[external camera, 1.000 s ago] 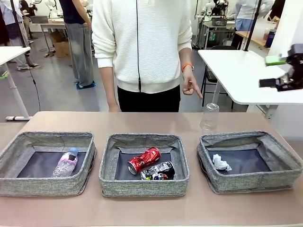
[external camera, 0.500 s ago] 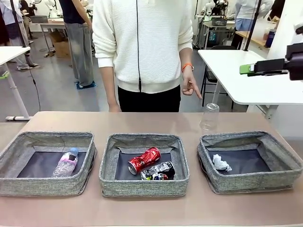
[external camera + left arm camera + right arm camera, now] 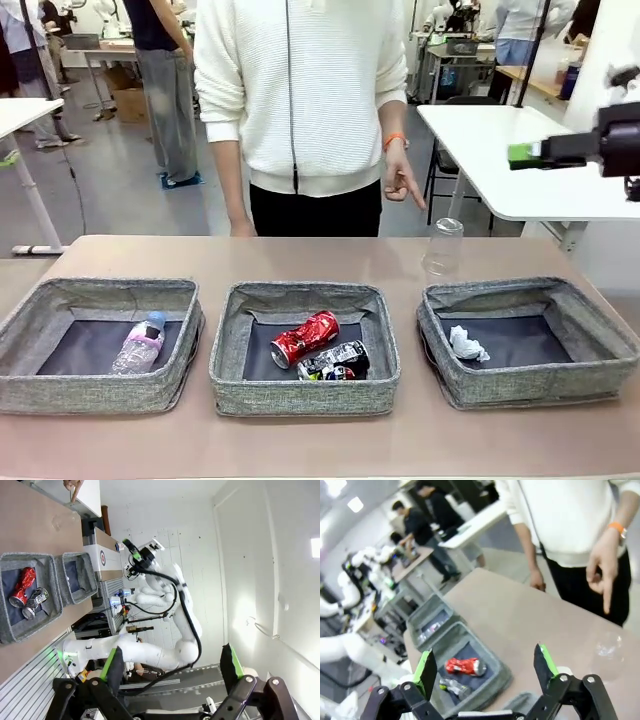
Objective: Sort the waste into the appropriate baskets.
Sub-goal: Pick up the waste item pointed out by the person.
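Three grey woven baskets stand in a row. The left basket (image 3: 100, 290) holds a clear plastic bottle (image 3: 138, 345). In the middle basket (image 3: 300, 293) lie a crushed red can (image 3: 304, 338) and a black-and-silver can (image 3: 335, 360). A white paper wad (image 3: 466, 344) rests in the right basket (image 3: 520, 290). A clear plastic cup (image 3: 443, 247) stands upside down on the table behind that basket. My right gripper (image 3: 520, 155) hovers high at the right, open (image 3: 485, 669) and holding nothing, with the red can (image 3: 465, 666) and the cup (image 3: 607, 650) lower down to its left. My left gripper (image 3: 171, 665) is open and bare.
A person in a white sweater stands at the far edge, one hand (image 3: 405, 180) pointing down towards the cup. A white table (image 3: 500, 150) stands at the back right. Bare wooden tabletop (image 3: 300, 440) runs in front of the baskets.
My right gripper has sunk a little and swung round so that it lies level, pointing towards picture left. The waste, the baskets and the person's hand have stayed in place.
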`<state>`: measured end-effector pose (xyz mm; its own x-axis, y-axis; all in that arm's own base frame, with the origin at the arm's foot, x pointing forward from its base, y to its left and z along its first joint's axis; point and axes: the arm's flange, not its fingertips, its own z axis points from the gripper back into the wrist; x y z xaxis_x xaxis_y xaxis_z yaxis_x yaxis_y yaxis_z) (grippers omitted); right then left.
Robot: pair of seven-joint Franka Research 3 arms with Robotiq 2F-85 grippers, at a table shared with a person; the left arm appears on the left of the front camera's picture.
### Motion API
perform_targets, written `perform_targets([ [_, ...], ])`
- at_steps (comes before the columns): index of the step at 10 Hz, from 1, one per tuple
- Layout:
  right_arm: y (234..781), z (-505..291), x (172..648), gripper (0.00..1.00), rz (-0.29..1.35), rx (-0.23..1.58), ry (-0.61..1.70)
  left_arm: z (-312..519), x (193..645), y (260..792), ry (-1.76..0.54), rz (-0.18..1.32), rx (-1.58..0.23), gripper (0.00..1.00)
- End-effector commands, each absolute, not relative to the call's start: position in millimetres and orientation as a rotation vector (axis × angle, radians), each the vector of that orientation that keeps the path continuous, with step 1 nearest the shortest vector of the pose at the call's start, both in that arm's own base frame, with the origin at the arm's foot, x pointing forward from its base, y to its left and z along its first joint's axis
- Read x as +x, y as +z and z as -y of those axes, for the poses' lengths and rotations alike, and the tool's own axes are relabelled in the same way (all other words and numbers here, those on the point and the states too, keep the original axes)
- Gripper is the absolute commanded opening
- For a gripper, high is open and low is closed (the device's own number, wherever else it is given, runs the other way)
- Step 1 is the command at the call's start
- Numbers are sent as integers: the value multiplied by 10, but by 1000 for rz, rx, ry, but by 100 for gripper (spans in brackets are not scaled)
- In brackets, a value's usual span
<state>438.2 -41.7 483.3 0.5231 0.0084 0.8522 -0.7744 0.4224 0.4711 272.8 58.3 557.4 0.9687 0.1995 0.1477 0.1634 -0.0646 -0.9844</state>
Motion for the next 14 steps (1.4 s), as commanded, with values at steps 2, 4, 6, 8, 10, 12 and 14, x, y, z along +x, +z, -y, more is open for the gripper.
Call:
perform_targets([
  [2,3968,1067,5650,100,965,1124,645,-574,2738,5609,10,297,-1653,100],
  [4,4060,917,5109,100,939,1080,644,-574,2738,5609,10,297,-1653,100],
  [6,3632,1113,5517,100,946,1066,575,-574,2738,5609,10,297,-1653,100],
  [8,3236,1154,5924,100,836,1006,809,-574,2738,5609,10,297,-1653,100],
  [10,2975,1145,6042,100,848,982,1064,-574,2738,5609,10,297,-1653,100],
  [12,2814,1026,6080,100,856,945,1103,-574,2738,5609,10,297,-1653,100],
  [14,2707,785,6166,100,915,862,1107,-574,2738,5609,10,297,-1653,100],
])
